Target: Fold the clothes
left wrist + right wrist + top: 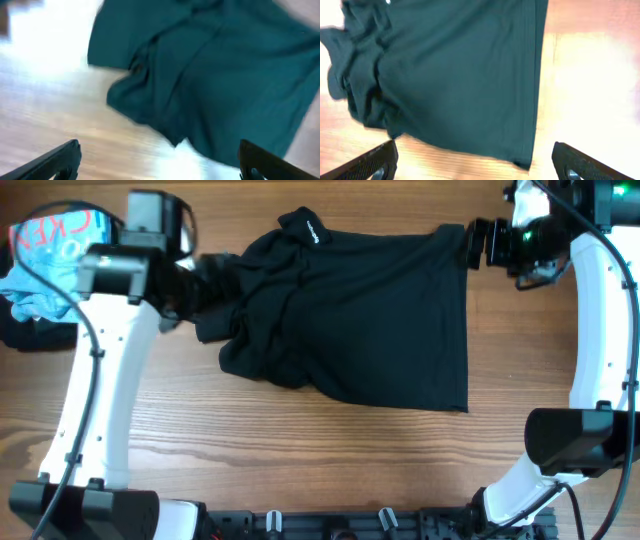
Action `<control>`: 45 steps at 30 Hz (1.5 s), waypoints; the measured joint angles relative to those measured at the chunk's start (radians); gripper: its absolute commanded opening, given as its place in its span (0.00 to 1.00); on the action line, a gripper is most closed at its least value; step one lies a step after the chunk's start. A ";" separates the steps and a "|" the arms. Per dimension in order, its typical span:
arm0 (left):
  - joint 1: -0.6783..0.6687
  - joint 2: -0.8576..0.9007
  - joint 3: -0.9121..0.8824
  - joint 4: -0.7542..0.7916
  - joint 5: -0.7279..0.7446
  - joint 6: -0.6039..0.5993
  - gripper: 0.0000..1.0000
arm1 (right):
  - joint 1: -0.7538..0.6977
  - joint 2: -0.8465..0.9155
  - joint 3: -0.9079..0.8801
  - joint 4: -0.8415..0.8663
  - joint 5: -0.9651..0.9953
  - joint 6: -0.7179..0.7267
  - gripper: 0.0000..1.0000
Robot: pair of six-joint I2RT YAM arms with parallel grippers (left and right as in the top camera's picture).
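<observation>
T-shirt point(370, 310) lies with its long axis left to right. Left end effector point(160, 162), spread, is at the bunched end. Right end effector point(471, 243), spread, is just beside the far hem corner.

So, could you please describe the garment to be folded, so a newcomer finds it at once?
Look at the middle of the wooden table. There lies a black T-shirt, crumpled on its left side, with small white lettering on the far sleeve. Its neighbour, the light-blue garment with red letters in the far left corner, is smaller and folded.
</observation>
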 measured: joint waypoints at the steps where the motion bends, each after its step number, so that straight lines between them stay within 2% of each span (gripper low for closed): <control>1: -0.013 0.000 -0.016 -0.004 -0.010 -0.008 1.00 | 0.000 0.000 -0.002 -0.006 0.002 0.006 0.96; 7: -0.053 0.000 -0.147 0.085 -0.050 -0.046 1.00 | 0.001 -0.036 -0.121 0.047 0.015 0.048 0.91; 15: -0.054 0.000 -0.349 0.167 -0.060 -0.109 0.99 | 0.001 -0.272 -0.529 0.283 0.041 0.159 0.93; 20: -0.054 0.000 -0.427 0.236 -0.046 -0.132 0.93 | 0.001 -0.450 -0.792 0.405 0.033 0.204 0.93; 25: -0.055 0.000 -0.481 0.283 -0.029 -0.143 0.84 | 0.001 -0.460 -0.966 0.496 -0.014 0.214 0.93; 31: -0.055 0.000 -0.584 0.427 -0.028 -0.158 0.76 | 0.001 -0.458 -1.023 0.548 -0.061 0.207 0.93; 36: -0.055 0.000 -0.677 0.545 -0.022 -0.182 0.65 | 0.001 -0.458 -1.023 0.550 -0.072 0.185 0.93; 40: -0.055 0.000 -0.730 0.593 -0.008 -0.194 0.60 | 0.001 -0.458 -1.023 0.551 -0.072 0.180 0.93; 45: -0.055 0.001 -0.781 0.665 -0.002 -0.200 0.48 | 0.001 -0.458 -1.023 0.552 -0.072 0.177 0.93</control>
